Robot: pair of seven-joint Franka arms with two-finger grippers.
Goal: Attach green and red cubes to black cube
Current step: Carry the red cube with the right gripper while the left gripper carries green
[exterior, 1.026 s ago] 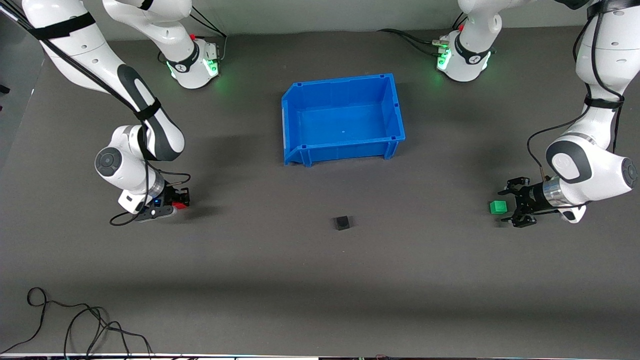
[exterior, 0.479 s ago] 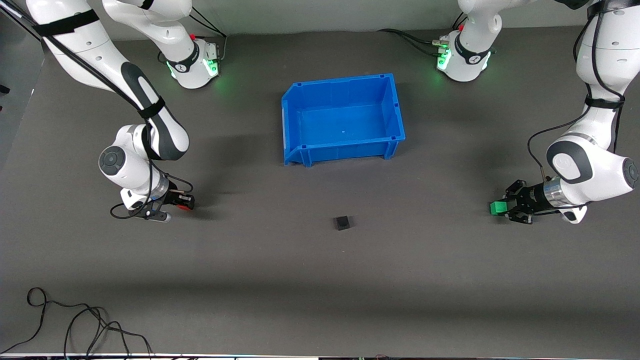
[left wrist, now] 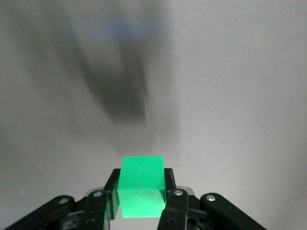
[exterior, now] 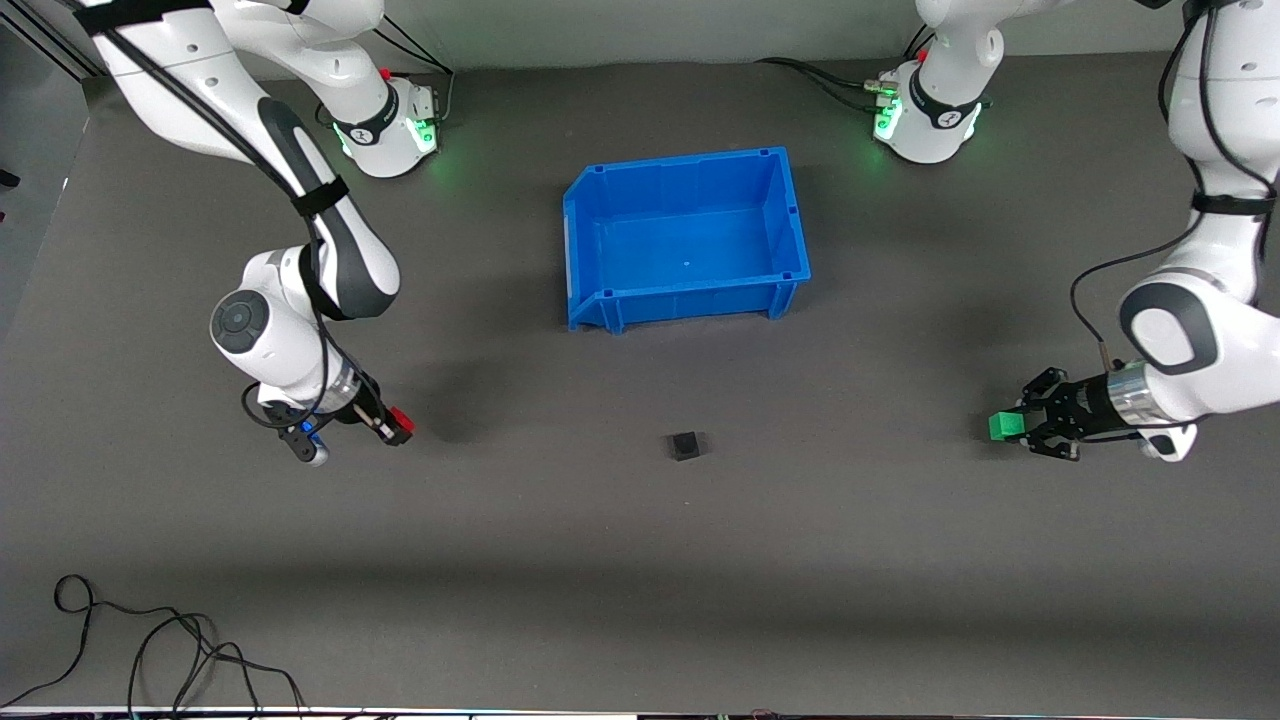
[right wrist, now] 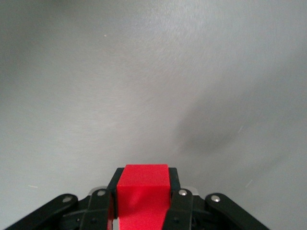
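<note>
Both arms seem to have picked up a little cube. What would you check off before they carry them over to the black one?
1. Left gripper shut on the green cube: ok.
2. Right gripper shut on the red cube: ok.
3. Both cubes lifted off the table: ok.
4. Black cube sits alone on the table, between the two grippers, untouched: ok.
5. Path from each gripper to the black cube free of other things: ok; the blue bin lies farther from the front camera.
6. Cube faces squared to the black cube's sides: cannot tell.
</note>
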